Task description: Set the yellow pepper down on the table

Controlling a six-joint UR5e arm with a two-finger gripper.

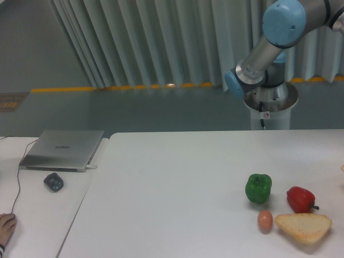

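No containers anywhere in view. Yellow pepper nowhere to be seen in this frame, so nothing to report on its look or place. On the white counter (177, 183), lower right: one green pepper (258, 188), one red pepper (300, 199) just right of it, one brown egg (265, 221) below the green pepper, one slice of bread (302, 227) almost touching the egg and just below the red pepper. At upper right, robot arm (269, 43) with blue joint caps, running off the frame edge; end effector out of view, state impossible to tell. On the narrower desk (37, 215) at left: one closed silver laptop (63, 149), one small dark object (53, 181), and a person's fingertips (5, 226) at the lower left corner.
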